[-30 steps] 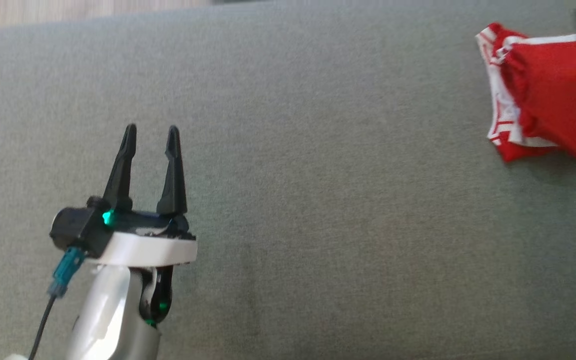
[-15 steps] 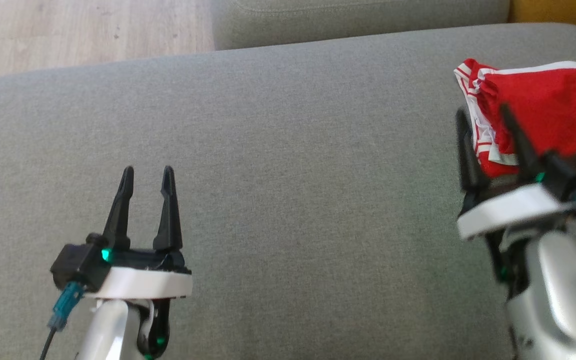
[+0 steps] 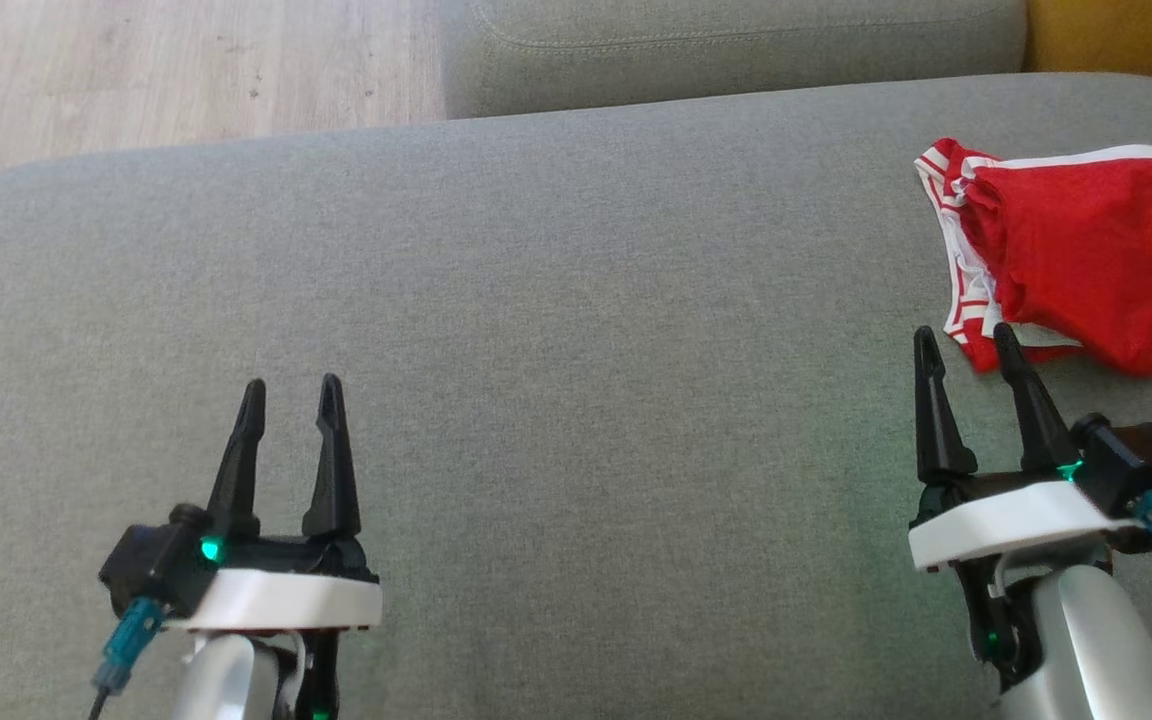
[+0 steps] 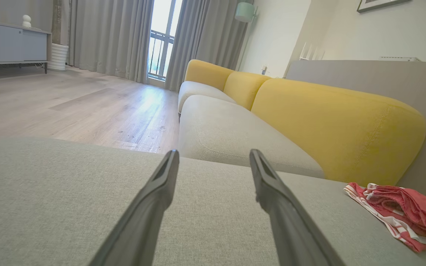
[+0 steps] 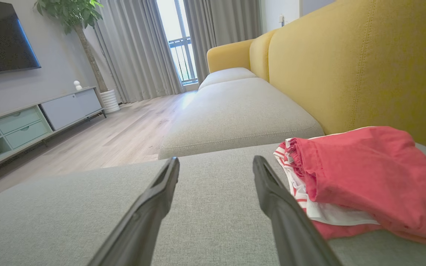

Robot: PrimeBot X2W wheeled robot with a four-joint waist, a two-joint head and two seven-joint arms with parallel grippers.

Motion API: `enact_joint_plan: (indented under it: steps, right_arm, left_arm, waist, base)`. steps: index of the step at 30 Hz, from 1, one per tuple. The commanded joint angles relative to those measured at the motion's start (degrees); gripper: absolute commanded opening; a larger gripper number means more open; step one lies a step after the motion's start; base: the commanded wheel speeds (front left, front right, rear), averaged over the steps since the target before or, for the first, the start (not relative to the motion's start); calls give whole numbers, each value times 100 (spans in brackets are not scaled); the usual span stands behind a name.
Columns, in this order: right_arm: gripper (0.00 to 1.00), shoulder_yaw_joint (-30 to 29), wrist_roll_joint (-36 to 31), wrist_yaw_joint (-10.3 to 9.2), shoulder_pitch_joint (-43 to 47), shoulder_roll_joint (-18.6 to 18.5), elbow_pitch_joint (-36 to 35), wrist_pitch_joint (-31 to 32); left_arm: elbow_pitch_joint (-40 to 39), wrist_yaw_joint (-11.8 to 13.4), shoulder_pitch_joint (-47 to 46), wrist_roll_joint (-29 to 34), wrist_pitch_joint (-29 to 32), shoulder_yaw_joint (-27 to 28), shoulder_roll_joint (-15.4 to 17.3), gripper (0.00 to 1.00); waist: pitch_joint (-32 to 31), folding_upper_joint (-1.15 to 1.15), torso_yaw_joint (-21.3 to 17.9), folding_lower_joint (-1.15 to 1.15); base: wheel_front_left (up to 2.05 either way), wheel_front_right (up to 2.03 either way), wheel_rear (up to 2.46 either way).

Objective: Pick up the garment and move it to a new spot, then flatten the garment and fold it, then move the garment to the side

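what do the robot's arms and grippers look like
Both match. The left gripper and right gripper each have two long, tapering black fingers on a black base with a small green light, above a white collar and a silvery forearm. A teal plug sits on each outer side.

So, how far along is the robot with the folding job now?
Done, it seems: the red garment lies as a folded bundle at the right side of the grey cushion. In hand: nothing; the left end effector and right end effector are open and empty. Left: probably nothing, though the fold looks loose.
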Motion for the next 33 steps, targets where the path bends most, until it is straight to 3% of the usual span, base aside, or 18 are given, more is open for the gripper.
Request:
enact_joint_plan:
  steps: [1, 32, 33]
  right_arm:
    - [100, 151, 16, 39, -72, 25, -184, -62]
    - [100, 204, 197, 39, -37, 27, -229, -72]
    - [0, 52, 141, -1, 99, 8, -9, -45]
  left_arm:
    - [-216, 23, -94, -52, -30, 241, 14, 100]
    - [-410, 70, 27, -319, -30, 352, 9, 100]
    - [-198, 44, 168, -317, 0, 151, -4, 0]
  waist:
    - [-12, 0, 7, 0]
    - [-89, 0, 47, 0]
    - [-89, 0, 49, 0]
  base:
    - [0, 0, 0]
    - [0, 0, 0]
    - [0, 0, 0]
